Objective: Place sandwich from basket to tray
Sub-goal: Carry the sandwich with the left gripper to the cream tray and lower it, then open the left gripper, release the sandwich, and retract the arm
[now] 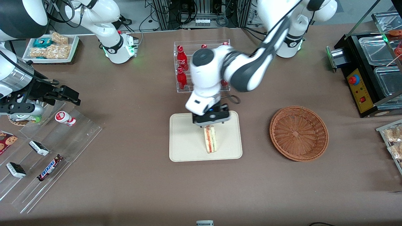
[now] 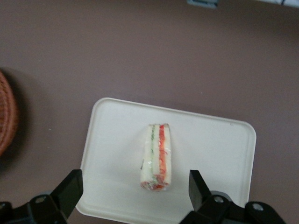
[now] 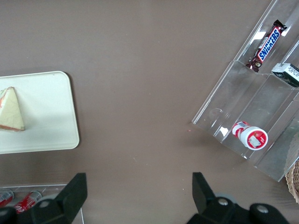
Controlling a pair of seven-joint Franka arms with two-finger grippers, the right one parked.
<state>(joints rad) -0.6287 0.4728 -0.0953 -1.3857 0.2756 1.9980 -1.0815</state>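
The sandwich [image 1: 210, 139] [image 2: 157, 157] [image 3: 11, 112], a clear-wrapped white wedge with red-orange and green layers, lies on the cream tray [image 1: 183, 139] [image 2: 215, 149] [image 3: 51, 121] in the middle of the table. My gripper [image 1: 209, 121] [image 2: 134, 189] hangs above the tray's edge farther from the front camera, fingers open wide and apart from the sandwich, nothing between them. The woven basket [image 1: 299, 133] [image 2: 6, 119] sits beside the tray toward the working arm's end, with nothing in it.
A clear rack of red cola bottles [image 1: 182, 67] stands farther from the front camera than the tray. Clear acrylic shelves [image 1: 47, 157] with snack bars lie toward the parked arm's end. A black appliance [image 1: 367, 72] and snack bags [image 1: 394, 141] sit toward the working arm's end.
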